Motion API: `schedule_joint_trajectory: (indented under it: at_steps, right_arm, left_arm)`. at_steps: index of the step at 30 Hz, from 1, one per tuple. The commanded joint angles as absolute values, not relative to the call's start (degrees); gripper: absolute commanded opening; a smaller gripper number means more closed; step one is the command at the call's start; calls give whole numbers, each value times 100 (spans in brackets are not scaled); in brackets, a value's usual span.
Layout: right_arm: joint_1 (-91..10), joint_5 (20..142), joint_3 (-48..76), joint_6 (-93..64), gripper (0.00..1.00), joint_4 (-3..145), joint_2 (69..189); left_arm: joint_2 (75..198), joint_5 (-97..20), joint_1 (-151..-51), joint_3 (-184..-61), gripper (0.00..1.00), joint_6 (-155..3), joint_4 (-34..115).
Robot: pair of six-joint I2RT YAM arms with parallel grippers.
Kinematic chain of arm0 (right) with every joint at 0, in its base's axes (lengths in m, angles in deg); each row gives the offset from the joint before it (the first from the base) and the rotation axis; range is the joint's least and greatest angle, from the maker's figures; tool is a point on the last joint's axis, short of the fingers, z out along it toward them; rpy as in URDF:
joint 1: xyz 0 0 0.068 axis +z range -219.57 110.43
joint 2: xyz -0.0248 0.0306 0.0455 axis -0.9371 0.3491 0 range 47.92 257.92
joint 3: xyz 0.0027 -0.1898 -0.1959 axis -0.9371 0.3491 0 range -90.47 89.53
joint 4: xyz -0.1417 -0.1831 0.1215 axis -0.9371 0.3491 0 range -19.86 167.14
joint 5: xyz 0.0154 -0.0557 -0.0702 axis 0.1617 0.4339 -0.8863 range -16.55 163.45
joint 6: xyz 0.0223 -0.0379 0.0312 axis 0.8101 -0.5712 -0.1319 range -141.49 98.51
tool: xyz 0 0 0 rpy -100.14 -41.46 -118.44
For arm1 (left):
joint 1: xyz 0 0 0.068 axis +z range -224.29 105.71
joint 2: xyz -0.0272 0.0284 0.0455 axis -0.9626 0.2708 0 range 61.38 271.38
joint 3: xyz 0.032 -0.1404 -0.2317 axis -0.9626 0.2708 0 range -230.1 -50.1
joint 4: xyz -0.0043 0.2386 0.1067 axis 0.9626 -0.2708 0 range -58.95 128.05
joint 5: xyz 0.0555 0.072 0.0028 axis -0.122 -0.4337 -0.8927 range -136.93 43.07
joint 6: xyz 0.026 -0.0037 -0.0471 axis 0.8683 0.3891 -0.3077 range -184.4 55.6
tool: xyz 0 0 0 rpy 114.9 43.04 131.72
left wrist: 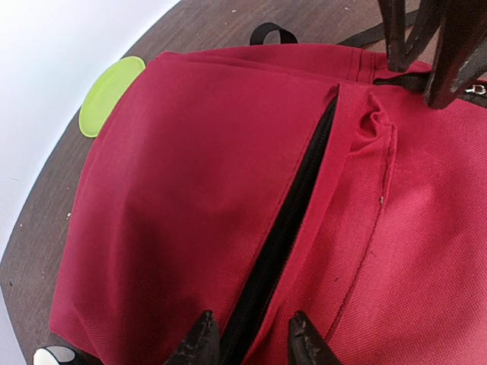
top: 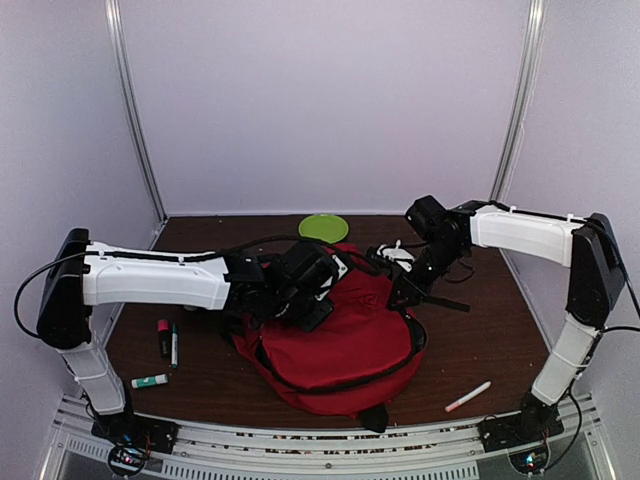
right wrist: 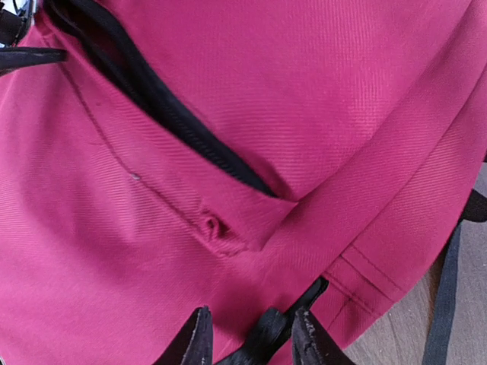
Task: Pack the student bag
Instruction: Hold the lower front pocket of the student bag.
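Observation:
The student bag (top: pixel 335 345), a large red backpack, lies flat in the middle of the table. Its black zipper (left wrist: pixel 293 220) runs up the fabric as a narrow dark slit. My left gripper (left wrist: pixel 251 342) rests low on the bag with its jaws apart, straddling the near end of that zipper without pinching it. Over the bag's far right edge my right gripper (right wrist: pixel 249 341) is open. A black strap (right wrist: pixel 268 334) lies loose between its fingers, close to the right one. In the top view the left gripper (top: pixel 312 298) and right gripper (top: pixel 410 288) both hover over the bag's upper part.
A lime green disc (top: pixel 323 227) lies behind the bag. Left of the bag are a red and black marker (top: pixel 163 337), a teal pen (top: pixel 174 346) and a green-capped white marker (top: pixel 150 381). A white pen (top: pixel 468 396) lies front right.

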State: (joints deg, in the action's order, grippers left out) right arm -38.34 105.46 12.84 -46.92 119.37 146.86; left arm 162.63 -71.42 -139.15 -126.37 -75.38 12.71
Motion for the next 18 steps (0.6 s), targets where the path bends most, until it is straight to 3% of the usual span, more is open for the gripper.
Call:
schedule_joint_trajectory:
  at_steps: [1, 12, 18]
  right_arm:
    - [-3806, 10494, 1099, -4781, 37, 12114, 14941]
    - [-3810, 9924, 1147, -4629, 38, 12118, 15014]
    - [-3817, 10276, 1138, -4782, 15, 12317, 14970]
  left_arm:
    - [16107, -7224, -13889, -12561, 33, -7547, 1520]
    - [16112, -7237, -13889, -12530, 28, -7548, 1547]
    - [16130, -7266, -13889, -12499, 25, -7558, 1607]
